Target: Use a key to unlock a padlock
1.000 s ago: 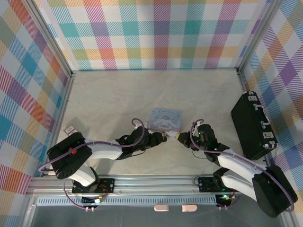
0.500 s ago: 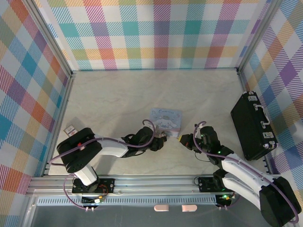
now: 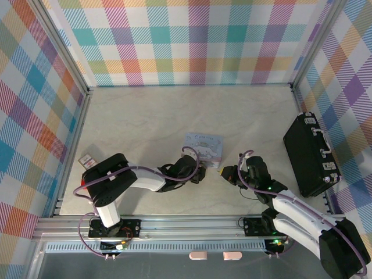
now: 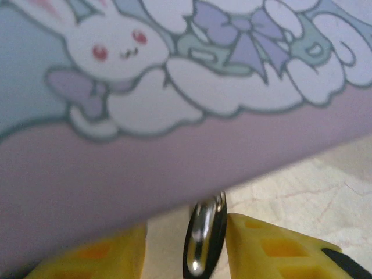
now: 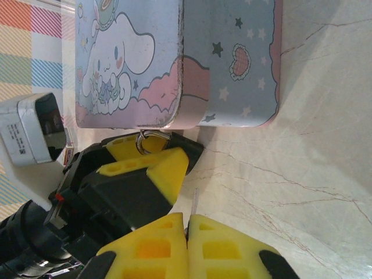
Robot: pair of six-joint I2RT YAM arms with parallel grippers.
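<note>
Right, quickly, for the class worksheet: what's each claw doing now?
Left claw: open, straddling the padlock, not clamped.
Right claw: shut on the key.

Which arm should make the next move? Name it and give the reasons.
Right. The right gripper is shut on the key, close to the padlock sitting between the fingers of the left gripper.

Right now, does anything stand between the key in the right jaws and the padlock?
Yes. One yellow finger of the left jaws, bracketing the padlock at the tin's edge, sits between it and the key.
</note>
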